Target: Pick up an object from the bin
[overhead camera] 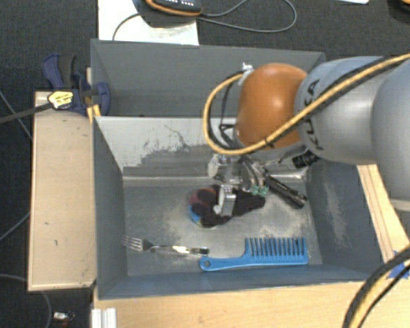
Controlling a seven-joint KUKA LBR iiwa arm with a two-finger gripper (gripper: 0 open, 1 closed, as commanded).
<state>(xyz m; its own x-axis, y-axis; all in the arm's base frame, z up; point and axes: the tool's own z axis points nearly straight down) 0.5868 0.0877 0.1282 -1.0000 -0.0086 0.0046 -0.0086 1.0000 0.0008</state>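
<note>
Hand: the hand (223, 206) stands low in the middle of the bin (109, 203), right at a dark bundle. I cannot tell whether it is clenched or released.
Thing at the hand: the dark bundle (206, 219) is a soft-looking black lump with a red patch and a blue edge on its left. It lies on the bin floor, just in front of the back wall.
Beside it: a slim black object (287, 191) lies just right of the hand, partly under the wrist.
Further out: a blue comb (260, 253) lies along the front wall, and a metal fork (160, 247) lies to its left. Both are well apart from the hand.
Done so far: judging by its height, the hand is already down at the bundle.
Left to do: a secure grip cannot be confirmed. The bundle rests on the floor, so the lift out of the bin is not yet done.
Hidden: the orange cover (270, 104) and the arm (369, 111) block the wrist and the bin's right side.
Hard to make out: I cannot tell what the bundle is, or whether it is one thing or several. The black object's kind is also unclear.
</note>
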